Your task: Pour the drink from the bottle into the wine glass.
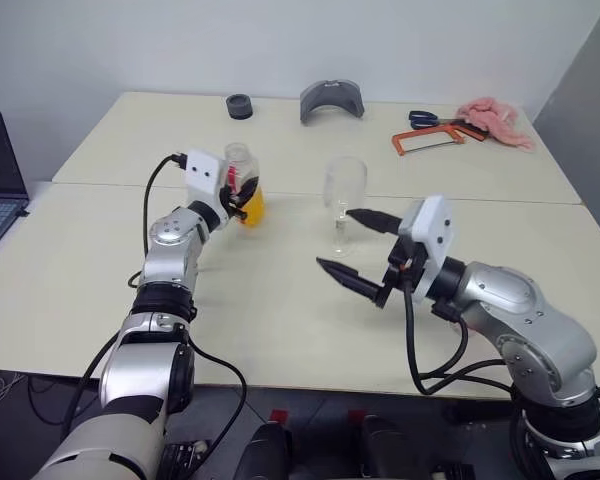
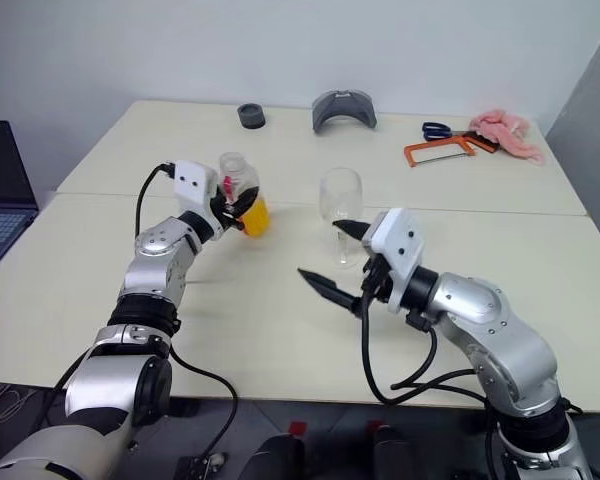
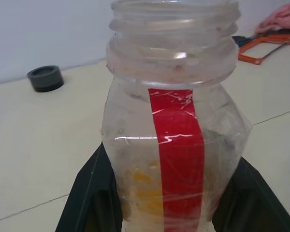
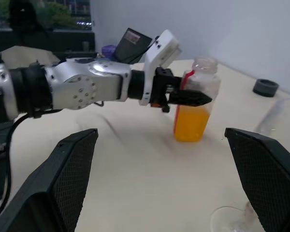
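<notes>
On your cream table (image 1: 100, 290), left gripper (image 1: 242, 199) pinches the upright bottle (image 1: 244, 185); glass (image 1: 345, 200) stands at its 3 o'clock; right gripper (image 1: 352, 250) is spread, empty.

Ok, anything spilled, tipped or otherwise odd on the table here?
Nothing spilled or tipped. The bottle stands upright with its cap off, gripped by the left gripper; the wine glass stands upright and empty. The right gripper is open, beside the glass.

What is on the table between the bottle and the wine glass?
Nothing: in the left eye view the stretch of table between the bottle and the wine glass is bare. The right eye view shows the same.
</notes>
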You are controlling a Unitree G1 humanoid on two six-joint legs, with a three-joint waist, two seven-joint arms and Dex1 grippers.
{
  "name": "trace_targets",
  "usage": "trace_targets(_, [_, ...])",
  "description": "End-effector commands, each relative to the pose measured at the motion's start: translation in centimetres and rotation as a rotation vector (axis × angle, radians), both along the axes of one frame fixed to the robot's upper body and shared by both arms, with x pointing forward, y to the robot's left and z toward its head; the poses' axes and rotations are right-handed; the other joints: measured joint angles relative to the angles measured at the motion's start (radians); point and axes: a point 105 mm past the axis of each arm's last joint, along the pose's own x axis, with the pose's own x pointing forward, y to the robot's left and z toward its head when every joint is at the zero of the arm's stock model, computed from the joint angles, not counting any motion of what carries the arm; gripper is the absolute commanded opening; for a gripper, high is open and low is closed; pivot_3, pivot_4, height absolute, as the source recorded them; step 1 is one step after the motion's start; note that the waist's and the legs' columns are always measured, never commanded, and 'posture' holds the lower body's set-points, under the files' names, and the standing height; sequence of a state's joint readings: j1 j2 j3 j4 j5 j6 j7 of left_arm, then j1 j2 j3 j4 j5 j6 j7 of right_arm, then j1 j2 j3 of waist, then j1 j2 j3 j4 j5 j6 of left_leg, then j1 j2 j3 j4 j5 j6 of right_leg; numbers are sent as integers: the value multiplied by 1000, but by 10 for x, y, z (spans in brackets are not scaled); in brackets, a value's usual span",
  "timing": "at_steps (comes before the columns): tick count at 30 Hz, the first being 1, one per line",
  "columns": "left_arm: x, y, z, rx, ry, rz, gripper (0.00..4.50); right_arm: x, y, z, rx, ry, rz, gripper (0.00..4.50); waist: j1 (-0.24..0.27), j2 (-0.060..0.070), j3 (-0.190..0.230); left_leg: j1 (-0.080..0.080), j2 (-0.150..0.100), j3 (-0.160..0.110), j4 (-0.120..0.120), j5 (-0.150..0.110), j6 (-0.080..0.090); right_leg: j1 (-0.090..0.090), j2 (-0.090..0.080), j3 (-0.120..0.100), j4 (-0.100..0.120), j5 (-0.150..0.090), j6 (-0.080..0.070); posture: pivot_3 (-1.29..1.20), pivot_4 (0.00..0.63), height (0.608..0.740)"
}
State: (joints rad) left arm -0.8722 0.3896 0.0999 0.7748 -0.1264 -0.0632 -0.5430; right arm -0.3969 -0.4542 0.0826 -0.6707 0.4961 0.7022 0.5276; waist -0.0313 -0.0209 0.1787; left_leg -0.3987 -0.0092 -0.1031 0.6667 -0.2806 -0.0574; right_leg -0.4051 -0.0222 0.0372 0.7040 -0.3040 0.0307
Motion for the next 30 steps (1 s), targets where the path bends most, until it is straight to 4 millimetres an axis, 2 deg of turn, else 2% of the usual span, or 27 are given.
trace_targets(1, [-5,-30,54,97,-211,-84,1779,3,-21,15,41,-95,-101,4500,0,0,0,0,0,0,0,0,0,0,0,0,0,0,0,0,150,740])
trace_targets(8, [-9,-73,74,337,-395,-185,1765,12,-34,17,78,-134,-175,4500,-1,0,0,0,0,3,-1,0,0,0,0,1,0,0,0,0,150,740])
trace_targets(14, [-11,-97,86,471,-521,-233,1763,22,-44,8,89,-122,-240,4500,-4,0,0,1,0,6,-1,0,1,-1,1,2,0,0,0,0,150,740])
trace_targets(21, [-10,-104,98,593,-632,-222,1762,21,-45,5,103,-105,-253,4500,-4,-1,0,0,-1,7,-1,0,1,-1,1,2,0,0,0,0,150,740])
trace_targets(30, [-11,-105,104,738,-747,-182,1761,20,-44,2,131,-107,-270,4500,-4,-1,0,0,-1,7,-1,0,1,-1,1,2,0,0,0,0,150,740])
